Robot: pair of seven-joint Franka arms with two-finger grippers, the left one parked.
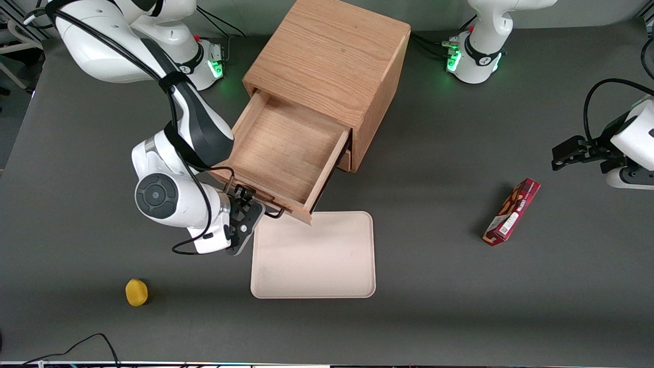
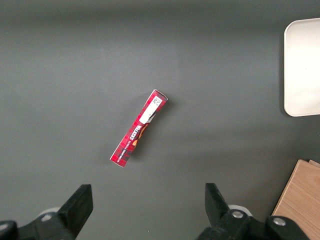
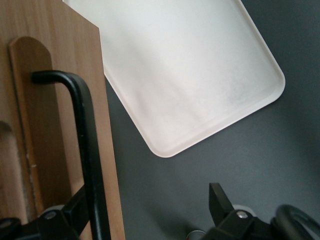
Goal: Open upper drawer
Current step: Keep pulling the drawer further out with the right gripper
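Observation:
The oak cabinet point(image 1: 332, 56) stands at the middle of the table. Its upper drawer point(image 1: 286, 148) is pulled far out, showing a bare wooden tray inside. A thin black bar handle point(image 1: 276, 212) runs along the drawer front. My gripper point(image 1: 247, 200) is at this handle, in front of the drawer. In the right wrist view the gripper point(image 3: 147, 195) is open, its fingers wide apart. The handle point(image 3: 87, 130) runs close beside one finger point(image 3: 75, 210), against the light oak front point(image 3: 55, 50). Only a sliver of the lower drawer point(image 1: 345, 161) shows under the open one.
A beige tray point(image 1: 314, 255) point(image 3: 185, 75) lies flat in front of the open drawer, nearer the front camera. A yellow object point(image 1: 136, 292) sits toward the working arm's end. A red box point(image 1: 512, 212) point(image 2: 139, 129) lies toward the parked arm's end.

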